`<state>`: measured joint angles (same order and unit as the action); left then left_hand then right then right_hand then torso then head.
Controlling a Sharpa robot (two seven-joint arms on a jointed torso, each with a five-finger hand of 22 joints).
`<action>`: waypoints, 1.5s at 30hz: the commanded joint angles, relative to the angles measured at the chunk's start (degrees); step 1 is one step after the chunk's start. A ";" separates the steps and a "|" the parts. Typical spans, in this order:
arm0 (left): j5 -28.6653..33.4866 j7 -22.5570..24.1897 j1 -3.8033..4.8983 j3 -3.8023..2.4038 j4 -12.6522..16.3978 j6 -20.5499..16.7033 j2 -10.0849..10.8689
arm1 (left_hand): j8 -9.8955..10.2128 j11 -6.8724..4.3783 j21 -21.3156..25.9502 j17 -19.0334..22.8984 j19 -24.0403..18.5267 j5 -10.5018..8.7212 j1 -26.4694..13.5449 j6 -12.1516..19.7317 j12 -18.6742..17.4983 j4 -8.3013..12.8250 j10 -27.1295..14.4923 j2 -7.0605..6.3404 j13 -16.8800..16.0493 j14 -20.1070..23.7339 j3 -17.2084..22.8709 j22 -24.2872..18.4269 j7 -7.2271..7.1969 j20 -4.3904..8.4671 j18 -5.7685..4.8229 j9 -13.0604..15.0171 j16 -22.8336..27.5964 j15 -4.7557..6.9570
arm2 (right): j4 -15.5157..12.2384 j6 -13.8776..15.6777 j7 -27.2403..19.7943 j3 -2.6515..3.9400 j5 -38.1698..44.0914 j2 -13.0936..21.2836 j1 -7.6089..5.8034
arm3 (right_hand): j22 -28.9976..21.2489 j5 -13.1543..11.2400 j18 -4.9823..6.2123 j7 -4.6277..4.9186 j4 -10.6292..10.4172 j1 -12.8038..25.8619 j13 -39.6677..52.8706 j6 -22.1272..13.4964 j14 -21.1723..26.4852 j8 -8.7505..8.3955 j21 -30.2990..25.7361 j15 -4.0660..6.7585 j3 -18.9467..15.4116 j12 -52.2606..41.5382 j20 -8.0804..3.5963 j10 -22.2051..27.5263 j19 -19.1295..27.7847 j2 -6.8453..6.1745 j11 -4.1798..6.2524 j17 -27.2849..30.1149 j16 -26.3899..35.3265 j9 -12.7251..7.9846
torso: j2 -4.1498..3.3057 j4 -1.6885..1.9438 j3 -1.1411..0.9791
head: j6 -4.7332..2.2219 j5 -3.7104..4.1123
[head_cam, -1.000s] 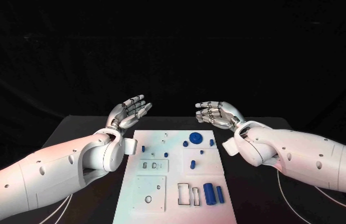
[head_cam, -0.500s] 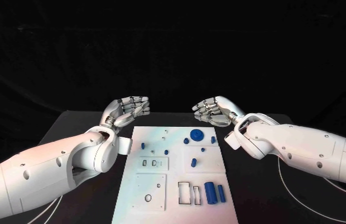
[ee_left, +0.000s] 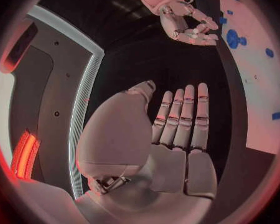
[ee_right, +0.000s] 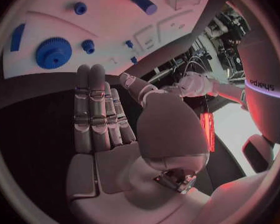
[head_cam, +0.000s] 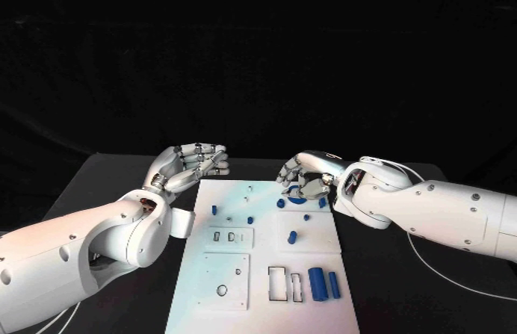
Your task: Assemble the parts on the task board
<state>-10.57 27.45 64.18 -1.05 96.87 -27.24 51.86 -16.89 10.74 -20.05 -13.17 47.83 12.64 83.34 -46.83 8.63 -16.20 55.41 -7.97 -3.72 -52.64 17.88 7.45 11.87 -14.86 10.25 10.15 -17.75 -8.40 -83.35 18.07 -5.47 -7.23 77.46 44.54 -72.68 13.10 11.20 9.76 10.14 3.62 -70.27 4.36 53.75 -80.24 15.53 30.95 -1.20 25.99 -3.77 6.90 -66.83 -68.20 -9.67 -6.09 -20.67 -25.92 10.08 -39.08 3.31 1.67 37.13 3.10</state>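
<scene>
Fingers first: those of my left hand point(head_cam: 190, 164) lie side by side, almost straight, with nothing between them, the palm turned up off the far left corner of the board point(head_cam: 258, 289). Fingers of my right hand point(head_cam: 305, 177) are loosely curled and apart, gripping nothing, and they hang over the board's far edge, just above the gear point(head_cam: 293, 192).

Largest around me is the worktop point(head_cam: 119, 177), black and running dark past the board on both sides. My arms come in along the board's two long edges, so the strips beside it are partly taken by my forearms; the near half of the board lies open from above.

Next comes the board itself, a white plate lying lengthwise away from me in the middle of the worktop. On its near right stands a fat blue cylinder point(head_cam: 317, 284) with a slimmer bar point(head_cam: 333, 285) just beside it, and two empty slots point(head_cam: 276, 283) are to their left. A round hole is cut in the near left panel.

Farther out, a short blue peg point(head_cam: 292, 236) sits with a smaller blue piece on the middle right panel. Small blue pegs point(head_cam: 214, 209) dot the far half, near the left edge and near the gear. From my right wrist, the gear point(ee_right: 53, 53) is past my fingertips, with a flat blue piece point(ee_right: 17, 37) beside it at the board's edge. From my left wrist, the board point(ee_left: 255, 84) lies beyond my fingers point(ee_left: 189, 115).
</scene>
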 commanded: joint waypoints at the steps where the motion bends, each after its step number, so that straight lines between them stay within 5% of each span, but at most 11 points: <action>1: -0.52 -0.24 0.12 -0.17 1.12 1.99 0.13 | 0.01 -0.03 -0.27 -0.10 0.44 -0.12 0.11 -0.13 -0.36 -0.08 0.23 -0.61 -0.04 -0.32 0.41 0.06 1.73 0.07 0.38 -0.08 0.03 0.02 | -0.34 -4.97 6.70 0.02 13.75 -0.45 -0.12 | 1.31 0.74 0.55 -0.17 -0.39 0.02 0.13 0.62 -1.72 -0.46 1.98 0.50 -0.07 0.04 -0.38 -0.78 -1.28 -0.65 0.23 -2.53 -2.53 0.03 | -0.89 0.34 0.23 | -0.01 0.33; 8: -0.33 -0.63 0.31 -0.48 2.35 2.45 0.65 | 0.19 0.07 -0.54 -0.17 0.95 -0.18 -0.07 0.01 -0.77 -0.14 0.12 -0.82 -0.02 -0.07 0.46 0.11 1.84 0.21 0.35 -0.15 0.31 -0.05 | 0.01 -5.96 9.99 0.02 20.23 -1.91 -0.22 | 5.73 0.79 0.48 -0.20 -1.45 -0.67 -0.07 0.99 -1.30 -1.56 7.30 0.34 -1.16 0.13 -0.53 2.65 -0.38 -1.39 -0.04 -10.53 -9.90 -0.06 | -1.71 0.78 0.36 | 0.19 1.11; 12: -0.19 -0.77 0.53 -0.56 2.60 2.65 0.91 | 0.38 0.17 -0.71 -0.24 1.28 -0.20 -0.20 0.20 -1.12 -0.15 -0.04 -0.95 -0.01 0.15 0.50 0.13 1.95 0.28 0.32 -0.22 0.53 -0.13 | 0.34 -5.71 11.09 0.01 22.29 -2.42 -0.19 | 21.93 0.79 -1.40 -0.14 -2.22 -1.21 0.05 1.30 -2.27 -2.11 20.72 0.31 -2.06 0.08 -0.42 4.00 -3.99 -1.27 -0.08 -17.29 -18.13 -0.04 | -1.98 1.05 0.46 | 0.34 1.19; 18: -0.08 -0.95 0.74 -0.63 2.64 2.90 1.15 | 0.51 0.23 -0.79 -0.28 1.44 -0.22 -0.26 0.34 -1.36 -0.13 -0.19 -1.04 0.00 0.27 0.51 0.13 1.98 0.32 0.30 -0.27 0.66 -0.17 | 0.49 -5.74 11.87 0.01 23.75 -2.83 -0.16 | 37.62 0.82 -3.15 -0.17 -3.02 -1.88 0.41 1.57 -3.63 -2.64 33.14 0.07 -2.50 0.08 -0.30 4.01 -6.69 -1.24 -0.17 -30.83 -32.75 0.04 | -2.17 1.25 0.53 | 0.44 1.27; 36: 0.25 -1.42 0.84 -0.65 2.07 3.39 1.21 | 0.63 0.30 -0.88 -0.33 1.61 -0.25 -0.37 0.49 -1.61 -0.15 -0.36 -1.12 0.01 0.39 0.49 0.14 2.06 0.35 0.29 -0.32 0.79 -0.21 | 1.67 -7.63 11.61 -0.07 24.13 -3.60 0.53 | 49.29 1.04 -4.64 -0.32 -3.77 -2.49 0.78 2.12 -4.72 -2.81 41.74 0.05 -1.60 -0.05 -0.07 2.66 -9.14 -1.16 -0.01 -39.46 -42.22 0.33 | -2.59 1.39 0.63 | 0.59 1.28; 45: 0.30 -1.71 0.84 -0.65 1.76 3.61 1.16 | 0.71 0.35 -0.91 -0.36 1.67 -0.26 -0.43 0.58 -1.75 -0.15 -0.47 -1.15 0.02 0.45 0.49 0.13 2.11 0.35 0.28 -0.35 0.86 -0.24 | 1.94 -7.91 11.11 -0.09 23.32 -3.64 0.92 | 51.00 1.45 -4.83 -0.33 -3.93 -2.85 0.82 2.77 -4.66 -2.54 43.00 0.04 -0.72 -0.01 -0.03 2.11 -9.40 -0.85 0.02 -40.21 -43.35 0.55 | -2.72 1.45 0.70 | 0.64 1.37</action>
<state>-10.53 25.69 64.92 -1.64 98.59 -24.83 53.12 -16.42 10.97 -20.69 -13.46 49.05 12.64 82.89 -46.60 7.13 -16.36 55.19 -8.41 -3.70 -52.41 18.03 7.50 12.09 -14.44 10.24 9.88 -17.19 -8.62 -81.45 11.36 5.83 -7.31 100.46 40.97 -71.82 64.13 12.54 5.54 9.88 -0.39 -72.55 5.13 56.15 -83.53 13.05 73.91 -1.12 25.03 -3.77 6.87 -64.36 -77.16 -10.57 -6.11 -60.90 -69.16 10.59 -41.72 4.73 2.33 37.84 4.45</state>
